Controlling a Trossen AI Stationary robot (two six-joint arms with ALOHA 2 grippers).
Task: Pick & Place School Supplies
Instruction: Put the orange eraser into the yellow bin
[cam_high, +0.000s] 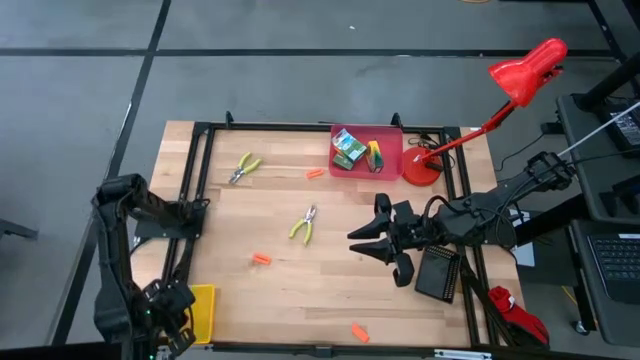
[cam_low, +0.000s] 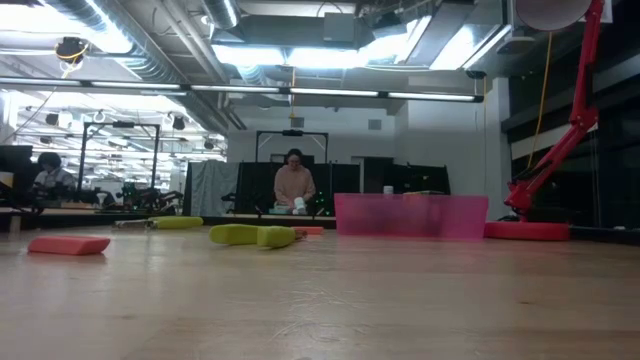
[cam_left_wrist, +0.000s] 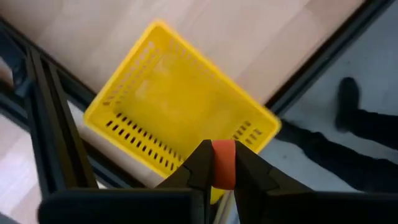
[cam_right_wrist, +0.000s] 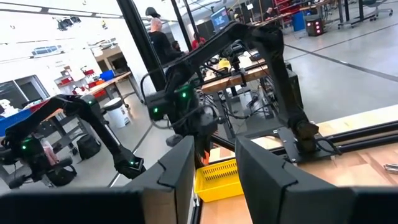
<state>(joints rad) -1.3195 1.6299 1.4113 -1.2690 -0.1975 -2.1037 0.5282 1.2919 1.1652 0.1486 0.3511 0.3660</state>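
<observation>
My left gripper (cam_left_wrist: 223, 163) hangs over the yellow bin (cam_left_wrist: 177, 109) at the table's near left corner (cam_high: 201, 311), shut on a stubby orange stick. My right gripper (cam_high: 363, 243) hovers open over the table's right half, pointing left, with nothing between its fingers (cam_right_wrist: 175, 177). Three more orange sticks (cam_high: 261, 259) (cam_high: 315, 173) (cam_high: 359, 332) lie flat on the wood. Two yellow-green-handled pliers (cam_high: 243, 167) (cam_high: 303, 225) also lie flat. Green-and-yellow crayon boxes (cam_high: 348, 149) sit in the red bin (cam_high: 390, 140) at the far edge. My left gripper pinches an orange stick (cam_left_wrist: 224, 155) between its two fingers (cam_left_wrist: 200, 167). The stick stands along the fingers, its free end showing between their tips. It is lifted clear, above the yellow bin's near wall.
A black bin (cam_high: 438, 272) sits by the right rail, just under my right arm. A red desk lamp stands on its base (cam_high: 421, 168) beside the red bin. A black metal frame (cam_high: 195, 180) borders the table. People sit in the room beyond (cam_low: 294, 182).
</observation>
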